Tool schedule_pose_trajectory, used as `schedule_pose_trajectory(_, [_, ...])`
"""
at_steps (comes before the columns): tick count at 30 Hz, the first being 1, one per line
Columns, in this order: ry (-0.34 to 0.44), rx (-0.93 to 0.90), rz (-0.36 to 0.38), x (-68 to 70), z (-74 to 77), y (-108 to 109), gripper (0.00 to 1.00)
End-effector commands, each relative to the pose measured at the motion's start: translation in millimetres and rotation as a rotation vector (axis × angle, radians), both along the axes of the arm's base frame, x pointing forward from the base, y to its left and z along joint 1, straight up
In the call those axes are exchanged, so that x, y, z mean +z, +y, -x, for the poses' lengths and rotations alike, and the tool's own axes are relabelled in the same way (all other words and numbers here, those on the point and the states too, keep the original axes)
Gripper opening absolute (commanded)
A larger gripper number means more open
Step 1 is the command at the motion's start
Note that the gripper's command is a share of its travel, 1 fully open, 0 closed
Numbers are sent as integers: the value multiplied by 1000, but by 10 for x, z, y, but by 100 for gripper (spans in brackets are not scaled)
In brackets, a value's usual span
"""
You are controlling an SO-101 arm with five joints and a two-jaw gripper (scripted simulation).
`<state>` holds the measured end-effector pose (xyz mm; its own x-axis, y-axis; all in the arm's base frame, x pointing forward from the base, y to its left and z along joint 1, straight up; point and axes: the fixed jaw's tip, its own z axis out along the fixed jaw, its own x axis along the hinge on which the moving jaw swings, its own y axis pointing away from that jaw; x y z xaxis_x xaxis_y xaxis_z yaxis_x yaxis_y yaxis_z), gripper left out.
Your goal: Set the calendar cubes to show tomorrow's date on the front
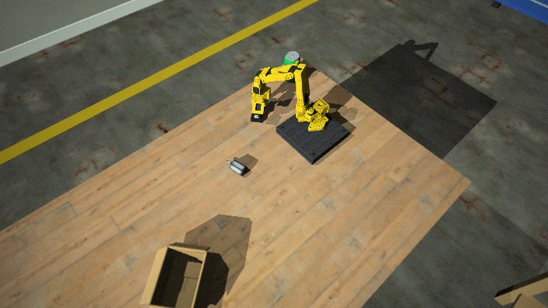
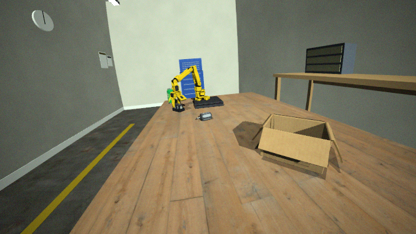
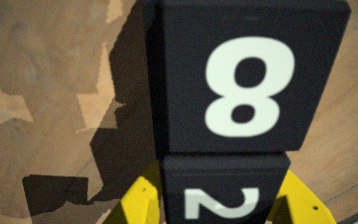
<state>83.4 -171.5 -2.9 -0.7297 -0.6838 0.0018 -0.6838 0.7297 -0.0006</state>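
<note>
In the wrist view a dark number cube (image 3: 225, 192) sits between my yellow fingers, with a white 2 on its near face. Right beyond it is a dark face with a white 8 (image 3: 247, 80). That face belongs to a second cube. My gripper (image 1: 257, 117) is shut on the cube, low over the wooden table, to the left of the arm's base. It also shows in the exterior view (image 2: 178, 107). The calendar tray and the month's name are not visible in any view.
The arm stands on a black base plate (image 1: 313, 134). A green can (image 1: 291, 59) stands behind the arm. A small grey motor (image 1: 237, 166) lies on the table in front. An open cardboard box (image 1: 181, 276) stands near the table's front.
</note>
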Motion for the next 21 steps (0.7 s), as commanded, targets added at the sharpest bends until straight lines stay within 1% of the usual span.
schedule_pose_trajectory(1, [-1,-6,-2,10,-12,-1,0])
schedule_pose_trajectory(21, [-1,-6,-2,40,-19,-14,0])
